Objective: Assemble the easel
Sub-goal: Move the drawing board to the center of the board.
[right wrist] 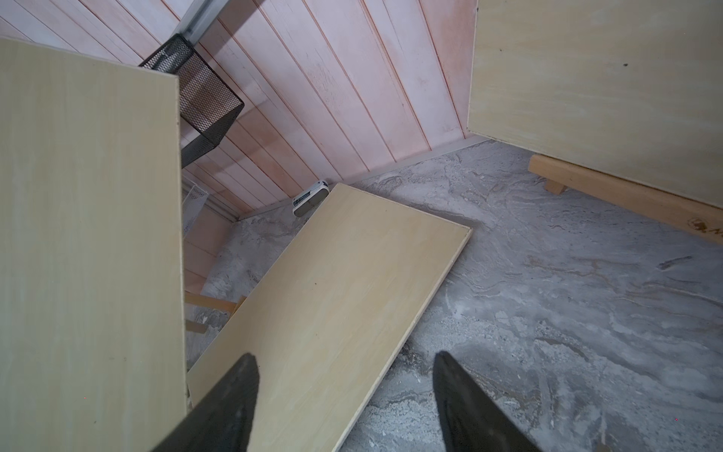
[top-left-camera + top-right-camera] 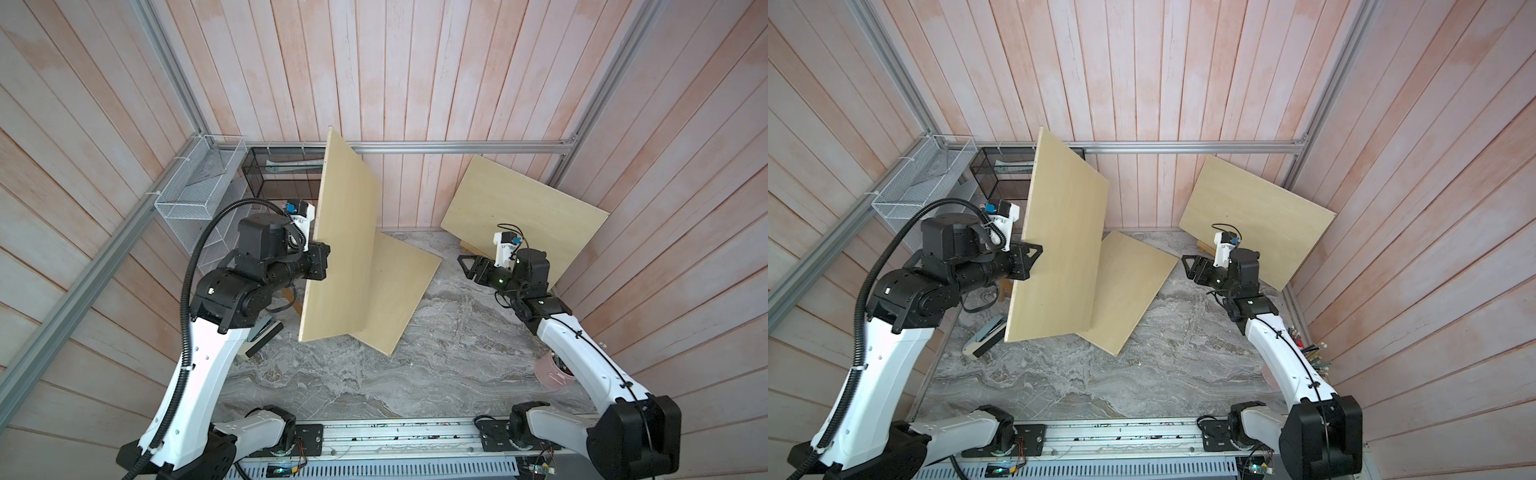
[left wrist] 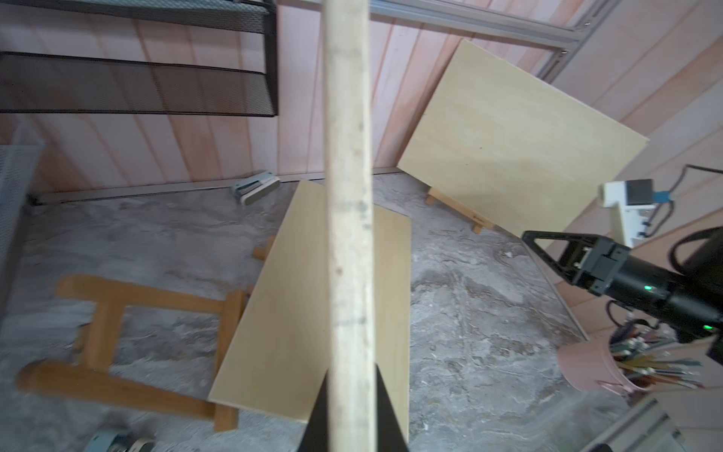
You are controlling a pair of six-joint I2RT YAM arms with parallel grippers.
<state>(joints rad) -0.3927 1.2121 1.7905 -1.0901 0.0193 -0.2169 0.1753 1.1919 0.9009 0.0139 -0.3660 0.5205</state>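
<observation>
Now | boards (image 2: 345, 245) (image 2: 401, 291) (image 2: 528, 216): 3 | easels (image 3: 137, 293) (image 3: 455, 207): 2 | end effectors (image 2: 322, 264) (image 2: 466, 266): 2

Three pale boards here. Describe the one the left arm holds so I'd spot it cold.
Start at the black mesh shelf in the back left corner; right in front of it a plywood board stands nearly upright, the left gripper shut on its edge. The second board lies low beside it; the third board leans in the back right corner.
</observation>
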